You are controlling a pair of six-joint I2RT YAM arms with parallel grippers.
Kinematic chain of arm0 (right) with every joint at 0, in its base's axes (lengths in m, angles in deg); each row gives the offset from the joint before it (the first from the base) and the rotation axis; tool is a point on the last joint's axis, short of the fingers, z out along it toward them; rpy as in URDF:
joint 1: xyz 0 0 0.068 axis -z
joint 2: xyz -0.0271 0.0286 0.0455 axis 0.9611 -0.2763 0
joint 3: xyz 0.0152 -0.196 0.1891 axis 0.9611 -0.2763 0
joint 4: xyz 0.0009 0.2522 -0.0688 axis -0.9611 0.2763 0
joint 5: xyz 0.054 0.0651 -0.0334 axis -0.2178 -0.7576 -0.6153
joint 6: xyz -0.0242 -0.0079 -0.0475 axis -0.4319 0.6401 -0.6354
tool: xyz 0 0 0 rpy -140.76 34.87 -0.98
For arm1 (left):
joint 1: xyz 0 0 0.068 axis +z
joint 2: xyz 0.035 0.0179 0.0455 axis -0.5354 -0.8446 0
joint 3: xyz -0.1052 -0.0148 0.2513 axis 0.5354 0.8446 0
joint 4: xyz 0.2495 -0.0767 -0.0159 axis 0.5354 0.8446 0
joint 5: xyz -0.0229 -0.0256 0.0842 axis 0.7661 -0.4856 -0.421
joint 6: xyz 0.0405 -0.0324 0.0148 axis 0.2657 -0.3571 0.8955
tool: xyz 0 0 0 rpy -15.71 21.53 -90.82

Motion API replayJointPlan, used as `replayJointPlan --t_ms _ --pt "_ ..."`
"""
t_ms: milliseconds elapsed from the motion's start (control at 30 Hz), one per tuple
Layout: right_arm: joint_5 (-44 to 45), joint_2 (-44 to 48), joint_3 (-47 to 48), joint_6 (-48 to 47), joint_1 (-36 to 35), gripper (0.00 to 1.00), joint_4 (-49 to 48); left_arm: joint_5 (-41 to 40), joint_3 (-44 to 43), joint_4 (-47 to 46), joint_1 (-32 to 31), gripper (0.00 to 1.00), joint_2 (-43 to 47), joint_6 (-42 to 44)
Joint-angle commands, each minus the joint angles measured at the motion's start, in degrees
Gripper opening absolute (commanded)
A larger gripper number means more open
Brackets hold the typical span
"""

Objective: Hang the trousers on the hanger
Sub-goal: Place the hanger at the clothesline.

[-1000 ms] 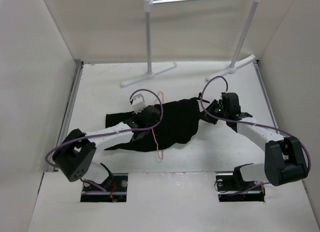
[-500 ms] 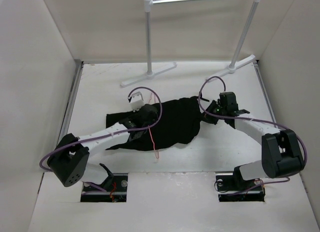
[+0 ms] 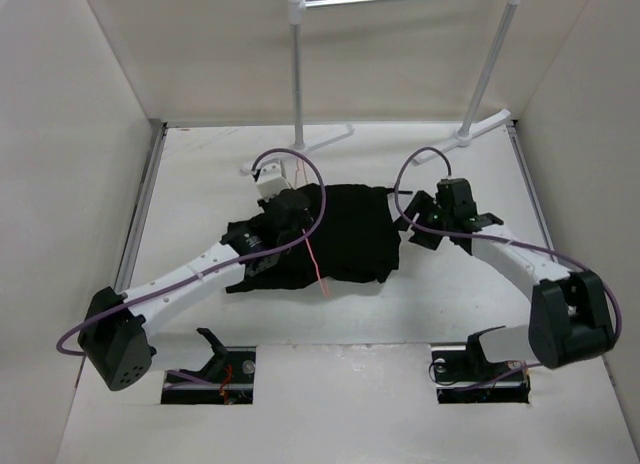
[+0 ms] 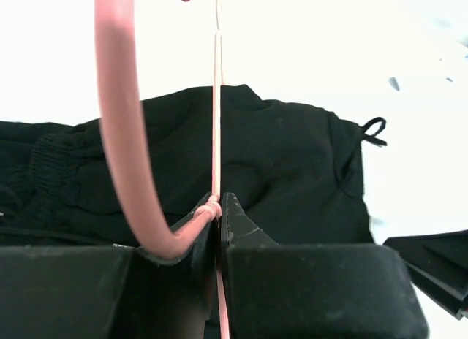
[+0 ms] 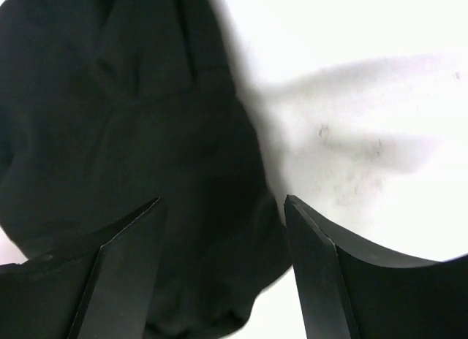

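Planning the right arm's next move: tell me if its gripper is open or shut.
Open. The right gripper has its fingers apart in the wrist view, trousers and table showing between them, nothing clamped.

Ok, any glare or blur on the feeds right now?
Left wrist: background blown out to white, the hanger hook soft at the lens. Right wrist: trousers nearly featureless black, grey shadow on the table. Top external: even, sharp.

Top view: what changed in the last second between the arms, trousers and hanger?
The right end effector opened, letting go of the trousers' edge. The left end effector carried the hanger farther from the arm bases. The left grip on the hanger and the rack stayed as they were.
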Motion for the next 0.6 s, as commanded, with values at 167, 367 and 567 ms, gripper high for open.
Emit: replayJointPlan --t_ms 167,367,567 --pt "7.6 18.6 8.4 -9.2 -3.0 0.75 12.1 -1.0 -12.9 4.0 -0.9 0.0 2.9 8.3" --pt "-1.1 23.6 18.7 -11.0 -7.9 0.74 11.5 4.5 -32.1 11.6 -1.3 0.0 0.4 14.0" --pt "-5.2 20.7 29.0 -8.1 -18.5 0.75 1.7 10.7 -48.5 17.5 -2.6 0.0 -6.2 14.9"
